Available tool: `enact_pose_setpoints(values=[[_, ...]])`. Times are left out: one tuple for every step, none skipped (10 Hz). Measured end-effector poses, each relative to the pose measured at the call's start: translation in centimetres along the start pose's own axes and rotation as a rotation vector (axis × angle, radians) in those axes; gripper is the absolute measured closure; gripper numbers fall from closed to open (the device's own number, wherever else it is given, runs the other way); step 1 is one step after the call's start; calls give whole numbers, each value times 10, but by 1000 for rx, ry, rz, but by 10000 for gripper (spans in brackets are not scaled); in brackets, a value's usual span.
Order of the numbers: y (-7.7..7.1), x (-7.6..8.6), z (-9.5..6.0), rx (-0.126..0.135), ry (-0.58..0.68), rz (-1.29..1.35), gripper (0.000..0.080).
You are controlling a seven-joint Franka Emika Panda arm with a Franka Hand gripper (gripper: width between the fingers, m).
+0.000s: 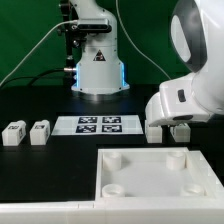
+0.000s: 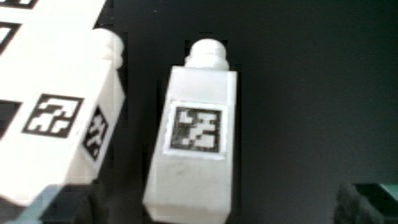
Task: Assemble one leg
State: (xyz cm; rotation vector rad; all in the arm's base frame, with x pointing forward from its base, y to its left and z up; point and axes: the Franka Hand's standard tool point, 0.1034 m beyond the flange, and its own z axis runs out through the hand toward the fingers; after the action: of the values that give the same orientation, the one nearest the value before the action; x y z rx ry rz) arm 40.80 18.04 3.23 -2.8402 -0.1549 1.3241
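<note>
The leg [image 2: 199, 130], a small hard block that looks light and smooth, lies on the black tabletop [image 2: 294, 60] just beside a twin leg [image 2: 71, 100], right under the pincer [image 2: 210, 203], which looks wide open and holds nothing, so the leg's long flat sides seem best to squeeze.

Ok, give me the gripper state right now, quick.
Gripper: open, holding nothing; a leg shows in the gap between its spread fingers, not clamped.
</note>
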Motion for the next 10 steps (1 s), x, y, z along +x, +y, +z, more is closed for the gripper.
enact_pose_setpoints(values=[[-1,-2,8,-5,-12,0,150],[-1,-3,16,-9,-30,11,150],[-2,-3,22,-11,-44,17,150],[-2,-3,25,-14,-47,16,150],[-2,-4,25,-14,-49,16,150],[-2,-3,24,-13,-47,18,150],[-2,-3,24,-13,-47,17,150],[-2,-3,24,-14,-47,16,150],[-2,-3,24,-14,-47,16,268],[-2,-3,24,-14,-47,16,405]])
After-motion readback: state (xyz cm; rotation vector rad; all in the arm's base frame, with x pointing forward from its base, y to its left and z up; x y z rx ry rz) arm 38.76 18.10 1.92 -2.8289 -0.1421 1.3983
